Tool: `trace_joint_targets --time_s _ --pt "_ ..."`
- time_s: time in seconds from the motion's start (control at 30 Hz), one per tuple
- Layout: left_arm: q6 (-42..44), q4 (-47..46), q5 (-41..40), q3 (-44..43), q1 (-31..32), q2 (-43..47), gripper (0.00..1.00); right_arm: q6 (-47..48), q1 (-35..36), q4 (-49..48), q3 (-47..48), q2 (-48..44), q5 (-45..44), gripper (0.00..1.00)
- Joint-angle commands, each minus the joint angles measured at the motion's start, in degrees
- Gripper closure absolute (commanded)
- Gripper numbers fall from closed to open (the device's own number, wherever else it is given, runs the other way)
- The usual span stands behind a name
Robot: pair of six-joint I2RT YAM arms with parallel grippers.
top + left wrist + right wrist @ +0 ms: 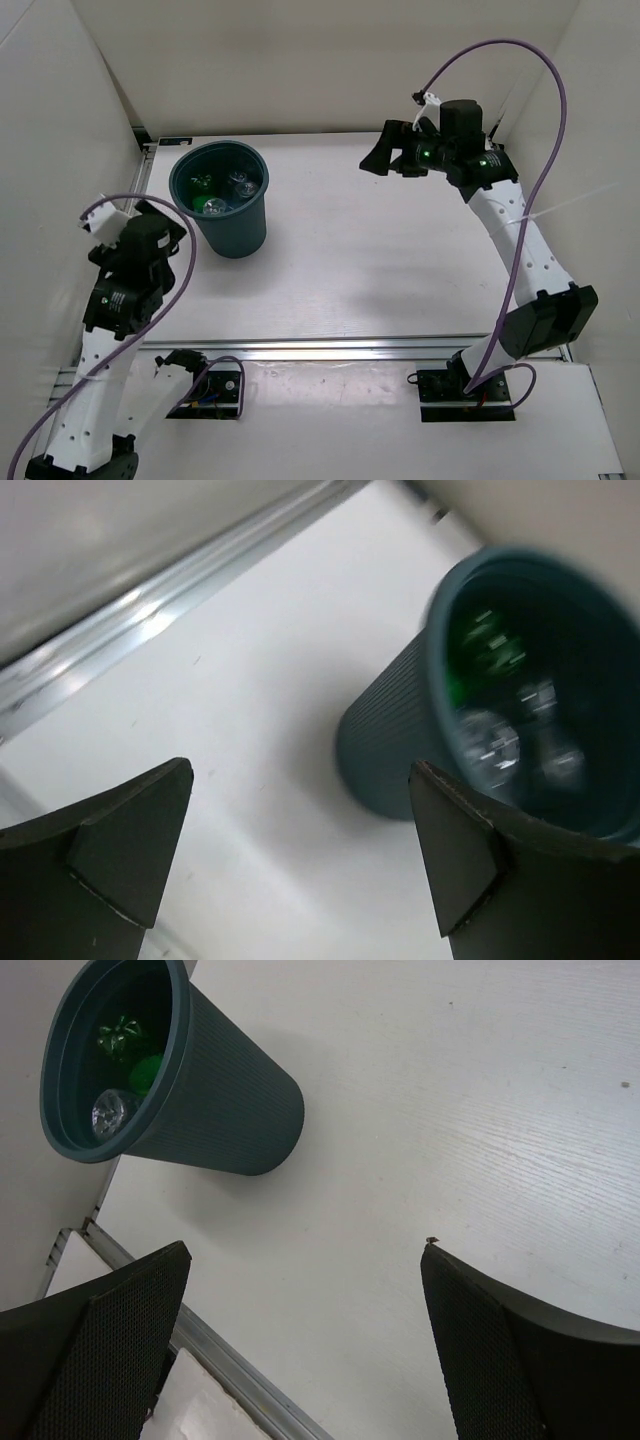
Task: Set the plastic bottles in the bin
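The dark teal bin (236, 234) stands upright at the table's back left. Inside it lie a green bottle (212, 207) and clear bottles (243, 184); how many there are cannot be told. No bottle lies on the table. My left gripper (168, 218) is open and empty, just left of the bin; the left wrist view shows it (300, 768) with the bin (385, 750) blurred behind. My right gripper (384, 158) is open and empty at the back right, above the table. The right wrist view shows this gripper (306, 1246), the bin (235, 1100), the green bottle (148, 1070) and a clear bottle (110, 1110).
White walls enclose the table on the left, back and right. A metal rail (350, 347) runs along the near edge, with the arm bases in front of it. A purple cable (545, 90) loops above the right arm.
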State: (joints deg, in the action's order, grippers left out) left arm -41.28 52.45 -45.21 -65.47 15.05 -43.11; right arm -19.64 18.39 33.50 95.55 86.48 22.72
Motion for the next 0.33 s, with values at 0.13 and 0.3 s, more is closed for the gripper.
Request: trace_joint_targets --time_s 0.13,0.3 --pt "-13.5 19.6 -10.4 4.6 -0.3 -3.1 0.00 1.0 0.0 4.0 5.9 3.8 4.3 0.00" --pt "-18.6 17.4 -24.3 11.8 -0.3 -5.8 0.00 -0.7 0.0 14.7 17.2 12.2 6.4 0.00"
